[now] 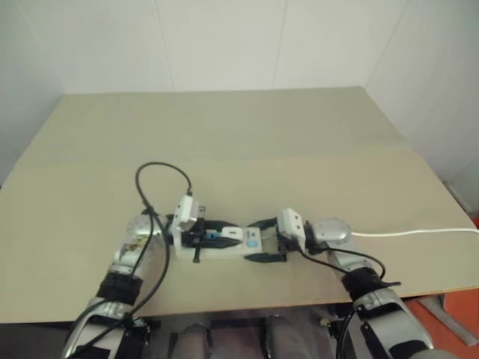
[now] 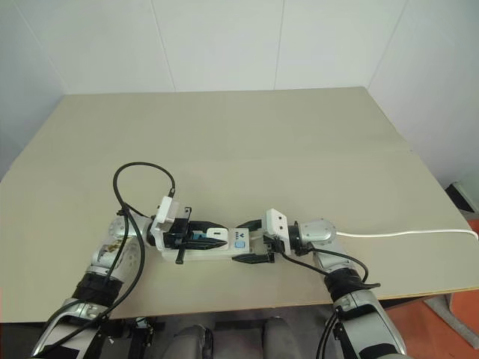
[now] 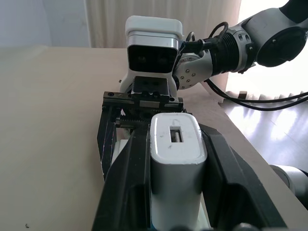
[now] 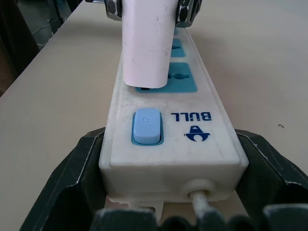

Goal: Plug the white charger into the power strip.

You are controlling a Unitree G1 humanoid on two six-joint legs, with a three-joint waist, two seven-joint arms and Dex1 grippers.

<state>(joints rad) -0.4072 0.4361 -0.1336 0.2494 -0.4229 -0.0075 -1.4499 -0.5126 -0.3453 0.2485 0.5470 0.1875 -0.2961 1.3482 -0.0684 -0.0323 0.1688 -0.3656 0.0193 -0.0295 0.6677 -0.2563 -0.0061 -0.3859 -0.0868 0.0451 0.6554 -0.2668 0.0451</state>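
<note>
A: Where is the white charger [image 4: 144, 41]?

B: Clamped between the left gripper [image 3: 175, 192]'s black fingers [image 3: 127, 187], just above the power strip [image 4: 168, 139]. In the right wrist view its lower end sits at the blue socket face nearest the switch [image 4: 146, 126]; the prongs are hidden, so I cannot tell how deep it is seated.

A: And the right gripper [image 1: 263, 241]?

B: Its fingers [image 4: 72, 178] grasp the strip's switch end, one on each long side, and appear to touch it. The thin cable [image 1: 419, 232] leaves that end and runs toward 3 o'clock, cut off at the edge.

A: Where does the strip lie on the worktop [image 1: 247, 142]?

B: Near the front edge, at about 6 o'clock from the centre, lengthwise from 9 to 3. The far sockets are mostly covered by the charger and the left fingers; the charger's top is cropped in the right wrist view.
</note>
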